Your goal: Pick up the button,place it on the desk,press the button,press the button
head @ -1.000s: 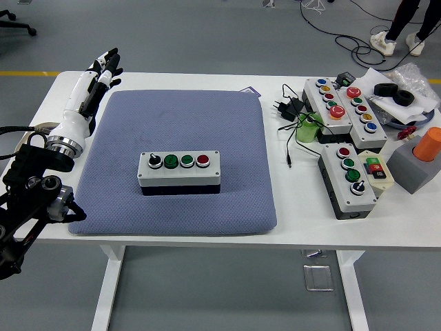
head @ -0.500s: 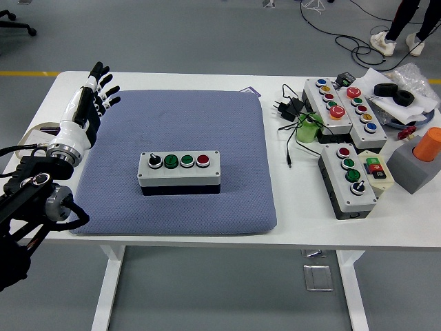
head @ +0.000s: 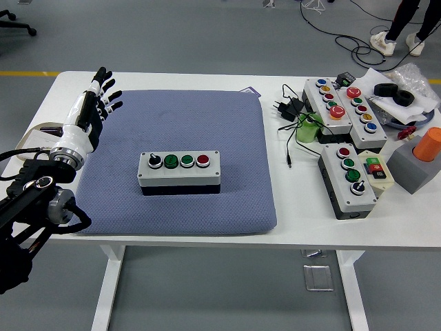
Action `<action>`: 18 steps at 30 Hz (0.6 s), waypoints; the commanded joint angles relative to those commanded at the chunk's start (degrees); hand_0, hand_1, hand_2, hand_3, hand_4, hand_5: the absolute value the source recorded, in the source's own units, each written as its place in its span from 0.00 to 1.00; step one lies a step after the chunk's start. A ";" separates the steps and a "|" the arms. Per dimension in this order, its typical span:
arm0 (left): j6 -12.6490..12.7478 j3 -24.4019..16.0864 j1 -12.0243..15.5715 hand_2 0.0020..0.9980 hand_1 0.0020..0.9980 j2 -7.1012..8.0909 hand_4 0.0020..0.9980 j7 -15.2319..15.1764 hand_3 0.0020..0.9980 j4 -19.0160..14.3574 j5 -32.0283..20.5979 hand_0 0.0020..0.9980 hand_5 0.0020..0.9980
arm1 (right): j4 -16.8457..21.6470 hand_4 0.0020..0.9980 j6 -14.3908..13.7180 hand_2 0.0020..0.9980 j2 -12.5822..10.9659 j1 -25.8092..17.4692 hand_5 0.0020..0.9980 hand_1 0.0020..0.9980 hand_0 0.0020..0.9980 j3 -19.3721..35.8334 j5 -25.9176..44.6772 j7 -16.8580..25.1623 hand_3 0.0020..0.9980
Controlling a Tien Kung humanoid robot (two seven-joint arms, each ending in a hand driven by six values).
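Button box [head: 179, 172] is sitting untouched on your blue mat [head: 172, 124]. Your left hand [head: 93, 105], fingers spread and empty, is swinging inward at ten o'clock, so pressing is not yet starting.

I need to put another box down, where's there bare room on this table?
Bare pad stretches behind the button box, and in front of it too. The left hand hovers at the pad's far-left corner. The right end is crowded with control boxes, cables and an orange-topped block.

Blue-grey dimpled mat [head: 179, 131] on a white surface [head: 296, 200].
Grey button box [head: 179, 170]: 1 black knob, 2 green buttons, 1 red; white hand [head: 88, 110], black fingers [head: 109, 93].
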 joint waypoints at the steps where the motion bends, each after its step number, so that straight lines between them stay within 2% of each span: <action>1: 0.05 0.03 -0.01 0.99 0.92 0.01 0.71 0.01 0.95 0.02 0.00 0.86 1.00 | 0.00 0.28 0.00 0.54 -0.01 -0.01 0.02 0.48 0.63 -0.03 0.03 0.01 0.58; 18: 0.34 -0.45 -0.22 0.99 0.92 0.32 0.70 -0.03 0.95 0.19 0.07 0.87 1.00 | 0.00 0.28 0.00 0.54 -0.01 0.44 0.02 0.48 0.63 0.00 -0.08 -0.09 0.58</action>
